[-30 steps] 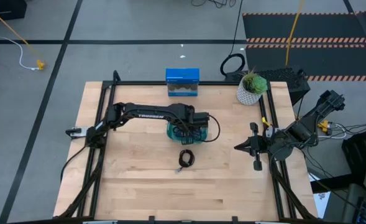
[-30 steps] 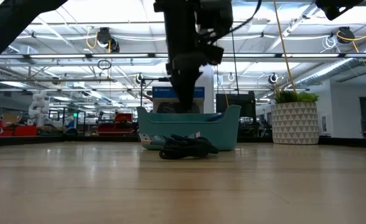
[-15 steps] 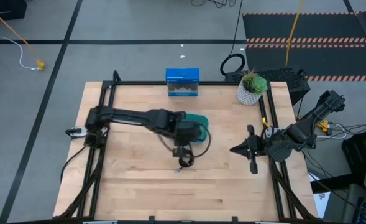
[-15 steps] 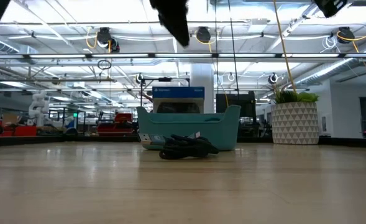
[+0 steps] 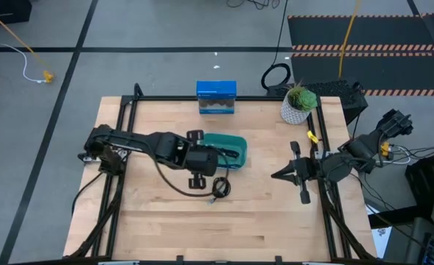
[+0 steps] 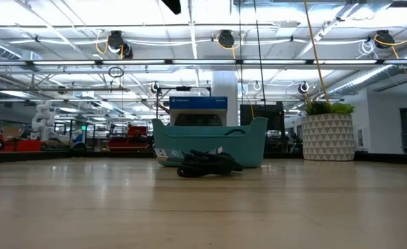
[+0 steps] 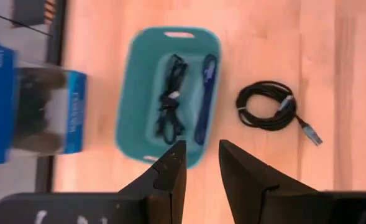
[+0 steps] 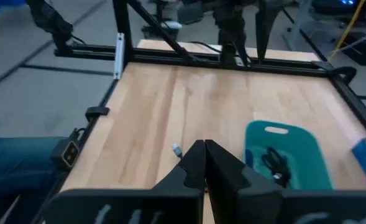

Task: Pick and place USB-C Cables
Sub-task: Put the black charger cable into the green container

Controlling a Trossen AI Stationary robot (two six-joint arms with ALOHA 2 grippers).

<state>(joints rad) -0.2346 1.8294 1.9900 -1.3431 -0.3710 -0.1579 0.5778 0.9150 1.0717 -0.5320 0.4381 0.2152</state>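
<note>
Cable [image 7: 268, 106] left on the table is the round black coil, just beside the bin [image 7: 133, 93] that holds the other two. I see my left gripper [image 7: 199, 163], fingers slightly apart and empty, high by the bin's edge, far nearer than the right gripper [image 8: 204, 163], fingers together, waiting well away.

We see even, bright light from above: in the low view, ceiling strip lamps [image 6: 189, 48] glare white across the top of the frame. The desk [image 5: 165, 221] in the high view is evenly lit, with only soft, short shadows. In the left wrist view the blue box [image 7: 27, 102] at the left edge is smeared by blur. The right wrist view is soft throughout, with its fingers [image 8: 195, 168] blurred at the bottom.
</note>
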